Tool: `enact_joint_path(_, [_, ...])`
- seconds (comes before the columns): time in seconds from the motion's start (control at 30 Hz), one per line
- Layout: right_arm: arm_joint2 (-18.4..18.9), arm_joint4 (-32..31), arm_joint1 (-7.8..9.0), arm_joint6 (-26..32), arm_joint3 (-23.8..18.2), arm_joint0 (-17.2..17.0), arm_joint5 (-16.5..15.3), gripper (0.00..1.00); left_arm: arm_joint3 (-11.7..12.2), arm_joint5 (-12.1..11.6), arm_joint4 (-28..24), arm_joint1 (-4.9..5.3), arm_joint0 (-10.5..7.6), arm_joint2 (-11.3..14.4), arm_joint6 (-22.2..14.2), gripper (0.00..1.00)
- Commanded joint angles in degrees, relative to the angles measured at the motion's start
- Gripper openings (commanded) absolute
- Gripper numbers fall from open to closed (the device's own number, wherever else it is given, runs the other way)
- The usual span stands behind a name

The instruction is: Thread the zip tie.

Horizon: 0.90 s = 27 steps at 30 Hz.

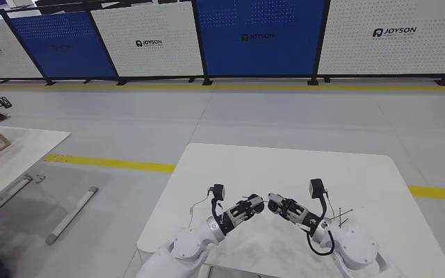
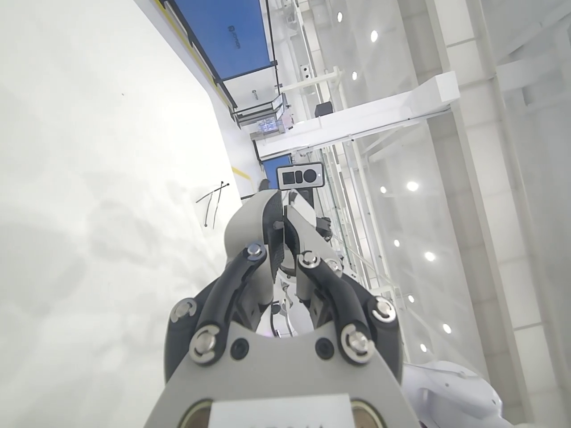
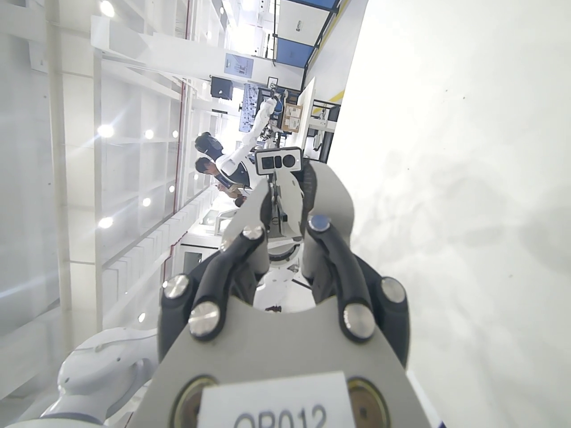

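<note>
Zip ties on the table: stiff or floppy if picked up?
The zip ties look thin and long, so one probably flexes when lifted. Flat on the table, they likely slide if pushed. They cross, so neighbours may drag along.

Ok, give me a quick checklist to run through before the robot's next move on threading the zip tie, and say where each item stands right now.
1. Zip ties found: ok. The zip ties lie on the table, toward the robot's right side.
2. One tie easy to single out: not ok. They cross one another in a loose bunch.
3. A tie in hand: ok. The left end effector is shut on a thin tie, and the right end effector is slightly open.
4. Room between the end effectors: cannot tell. Their tips point at each other, close together above the table; whether they touch is unclear.
</note>
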Motion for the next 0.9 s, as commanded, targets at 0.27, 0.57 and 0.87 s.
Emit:
enact_joint_path(0.27, [8.06, 5.33, 0.91, -1.73, -0.86, -5.6, -5.02, 1.0, -0.32, 2.63, 0.9, 0.58, 0.6, -1.45, -1.68, 0.0])
enact_joint_path(0.57, [11.31, 8.0, 1.37, -1.14, -1.8, -8.25, -7.26, 1.0, -0.92, 4.8, -0.63, 0.76, 0.96, -1.46, -3.98, 0.0])
enact_joint_path(0.87, [11.31, 8.0, 1.37, -1.14, -1.8, -8.25, -7.26, 1.0, -1.05, 4.87, -0.73, 0.72, 0.94, -1.4, -3.56, 0.0])
